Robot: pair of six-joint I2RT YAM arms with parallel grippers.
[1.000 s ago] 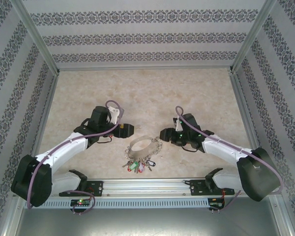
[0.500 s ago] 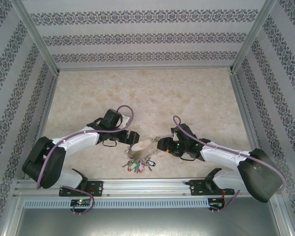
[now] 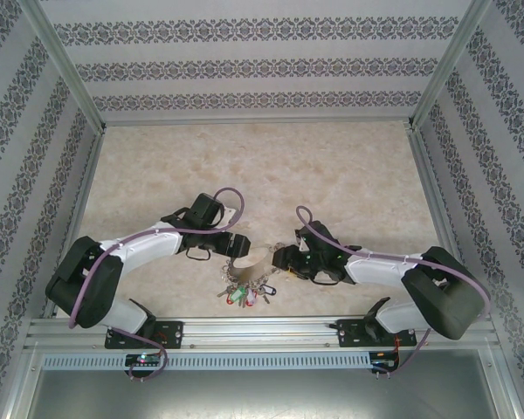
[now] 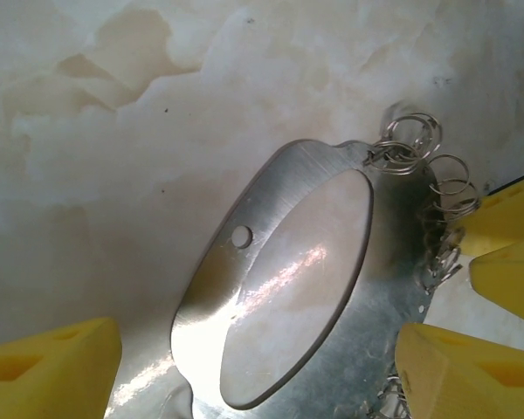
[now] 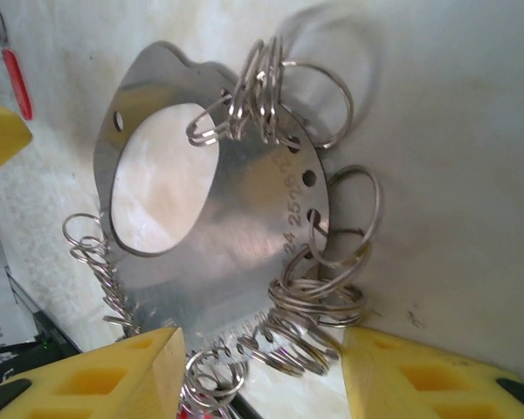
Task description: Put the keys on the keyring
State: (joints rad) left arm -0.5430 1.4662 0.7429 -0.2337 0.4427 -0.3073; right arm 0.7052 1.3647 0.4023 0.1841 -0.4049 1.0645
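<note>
Patterned walls (image 3: 262, 65) box in a pale marble-look counter (image 3: 332, 175), and the keyring (image 3: 251, 259) lies near its front edge, between the two arms. It is a flat steel loop with punched holes, hung with small split rings (image 5: 271, 78) and a bunch of coloured tags (image 3: 244, 297) on its near side.

The left fingers (image 4: 52, 367) are spread wide and straddle the loop from one side. One pad sits close against the rim and the other stands clear. The right fingers (image 5: 419, 380) are also spread, with the loop's edge and a tangle of split rings between them. Neither pair appears to pinch anything yet.

No loose key shows on the counter beyond the loop.

Main risks: both pairs crowd the same small loop and could knock each other. The smooth steel may skid on the polished counter if one pad lands first. A pad could also close on loose split rings rather than the plate, giving a wobbly hold.
</note>
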